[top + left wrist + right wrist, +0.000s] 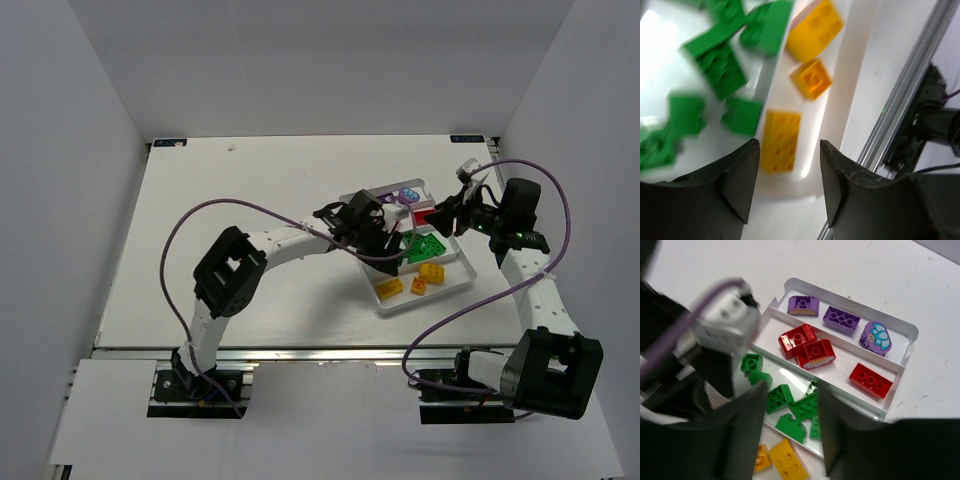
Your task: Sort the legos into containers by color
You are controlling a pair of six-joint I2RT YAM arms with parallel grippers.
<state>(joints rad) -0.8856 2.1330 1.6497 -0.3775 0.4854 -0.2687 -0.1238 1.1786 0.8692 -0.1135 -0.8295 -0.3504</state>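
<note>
The white tray [910,335] holds the legos in four long compartments: purple bricks [841,319], red bricks [815,353], green bricks [804,406] and yellow bricks [788,462]. My right gripper [790,440] hangs open above the green compartment with nothing between its fingers. In the left wrist view my left gripper [790,150] is open and empty over the near end of the yellow compartment, just short of a yellow brick [781,141], with blurred green bricks [720,60] to its left. From above, both grippers, left [388,243] and right [437,218], hover over the tray [468,268].
The left arm's wrist and purple cable [720,325] reach over the tray's left end in the right wrist view. The table's metal front rail [910,95] runs close beside the tray. White walls enclose the table [250,220].
</note>
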